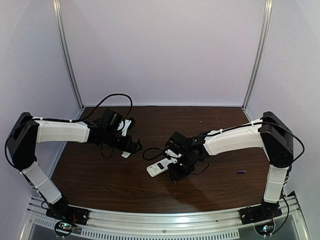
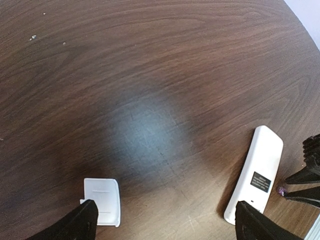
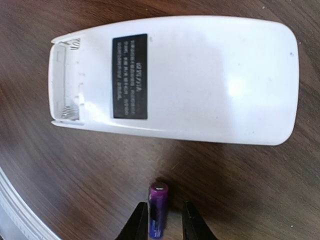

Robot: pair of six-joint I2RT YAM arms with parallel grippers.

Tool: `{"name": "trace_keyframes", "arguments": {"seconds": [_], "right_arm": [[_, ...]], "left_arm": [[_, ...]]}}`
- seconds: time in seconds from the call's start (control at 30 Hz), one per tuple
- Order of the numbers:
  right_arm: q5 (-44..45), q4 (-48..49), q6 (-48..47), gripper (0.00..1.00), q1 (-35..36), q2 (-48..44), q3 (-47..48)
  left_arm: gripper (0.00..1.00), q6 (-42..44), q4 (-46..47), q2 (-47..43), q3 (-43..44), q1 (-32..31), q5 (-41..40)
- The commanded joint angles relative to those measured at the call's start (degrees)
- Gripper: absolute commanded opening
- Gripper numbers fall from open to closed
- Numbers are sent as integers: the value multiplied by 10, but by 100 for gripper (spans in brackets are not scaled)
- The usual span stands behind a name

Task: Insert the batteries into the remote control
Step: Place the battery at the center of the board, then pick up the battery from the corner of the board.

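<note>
The remote control (image 3: 200, 80) lies with its white back up, showing a black label and an open battery recess (image 3: 67, 82) at one end. It also shows as the remote control (image 1: 159, 168) in the top view and the remote control (image 2: 257, 172) in the left wrist view. One purple battery (image 3: 158, 207) sits beside it on the table, between the fingers of my right gripper (image 3: 162, 222). The jaws stand slightly apart, with a gap on the battery's right side. A second battery (image 1: 241, 172) lies far right. My left gripper (image 2: 165, 225) hovers wide open over the table.
A small loose white cover piece (image 2: 102, 201) lies by the left gripper's left finger and shows as the cover piece (image 1: 126, 154) from above. Cables hang off both arms. White walls and metal posts close off the back of the brown wooden table (image 1: 210, 125).
</note>
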Motion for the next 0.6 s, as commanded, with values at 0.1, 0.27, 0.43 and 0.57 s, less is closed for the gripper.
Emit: {"name": "trace_keyframes", "arguments": {"seconds": [0.1, 0.27, 0.43, 0.57], "right_arm": [[32, -12, 9, 34, 5, -6, 9], [53, -31, 8, 51, 3, -56, 25], [86, -50, 19, 63, -25, -123, -22], [114, -75, 55, 65, -86, -211, -123]], "left_arm": [[97, -3, 22, -15, -7, 1, -9], [97, 1, 26, -10, -4, 1, -2], [97, 7, 27, -6, 3, 1, 2], [97, 11, 30, -4, 5, 1, 10]]}}
